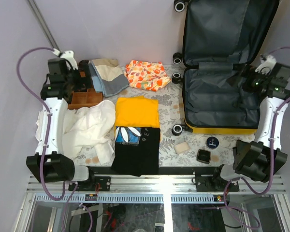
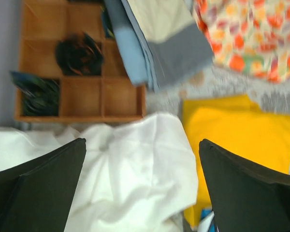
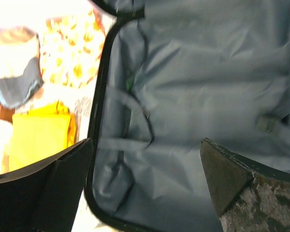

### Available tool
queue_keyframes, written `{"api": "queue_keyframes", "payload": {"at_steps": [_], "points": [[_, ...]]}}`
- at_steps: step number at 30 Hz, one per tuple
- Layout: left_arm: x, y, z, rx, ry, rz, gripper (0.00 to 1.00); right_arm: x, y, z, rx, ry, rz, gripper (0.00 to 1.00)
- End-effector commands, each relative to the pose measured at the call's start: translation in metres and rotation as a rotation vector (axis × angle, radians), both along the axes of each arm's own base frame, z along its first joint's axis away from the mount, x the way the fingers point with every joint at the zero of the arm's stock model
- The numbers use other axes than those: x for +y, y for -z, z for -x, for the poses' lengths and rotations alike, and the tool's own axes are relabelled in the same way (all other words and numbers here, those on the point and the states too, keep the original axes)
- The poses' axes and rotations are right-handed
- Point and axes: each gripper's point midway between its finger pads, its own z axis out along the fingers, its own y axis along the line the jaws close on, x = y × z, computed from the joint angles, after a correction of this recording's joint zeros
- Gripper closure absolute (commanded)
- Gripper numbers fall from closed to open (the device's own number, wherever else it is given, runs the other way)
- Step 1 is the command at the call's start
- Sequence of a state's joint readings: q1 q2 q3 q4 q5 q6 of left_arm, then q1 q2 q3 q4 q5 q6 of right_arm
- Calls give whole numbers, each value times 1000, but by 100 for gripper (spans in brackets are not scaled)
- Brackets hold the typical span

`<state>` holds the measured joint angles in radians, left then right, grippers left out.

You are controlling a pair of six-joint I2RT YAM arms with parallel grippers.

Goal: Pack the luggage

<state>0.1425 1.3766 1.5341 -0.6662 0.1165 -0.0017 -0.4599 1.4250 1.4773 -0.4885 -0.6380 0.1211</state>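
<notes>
The left claw (image 2: 142, 164), spread wide at nine o'clock, should pinch a thick fold of the white cloth (image 1: 94, 126) under it and lift high to reach the open luggage (image 1: 217, 96) at two o'clock, where the right claw (image 3: 145, 159) hangs spread too.

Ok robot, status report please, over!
Left end effector open, empty. Right end effector open, over the suitcase. Suitcase open, nothing inside yet. Clothes beside it, not in the way.

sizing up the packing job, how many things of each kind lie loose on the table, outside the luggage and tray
garments: 5, white, yellow, black, floral, beige-blue
small items: 4, beige bar, round tin, black square, dark pouch-like item
total: 9
</notes>
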Motion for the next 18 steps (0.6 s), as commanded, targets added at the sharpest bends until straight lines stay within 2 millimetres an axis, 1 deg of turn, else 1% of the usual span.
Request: {"api": "queue_keyframes", "payload": {"at_steps": [1,5,8,11,13,15,18], "points": [[-43,40,29,91,163,10,0,40,26,30,81,-99,19,1],[-76,83,56,194,289,11,0,84,53,49,162,-202,7,1],[-96,109,75,260,381,5,0,117,65,62,200,-284,9,1],[-114,125,88,299,467,5,0,148,74,74,226,-363,9,3],[-125,132,93,316,520,2,0,168,77,80,236,-420,7,5],[-135,138,95,329,582,-10,0,185,79,84,242,-471,14,6],[-151,144,92,341,686,-41,0,208,83,88,249,-545,35,8]]}}
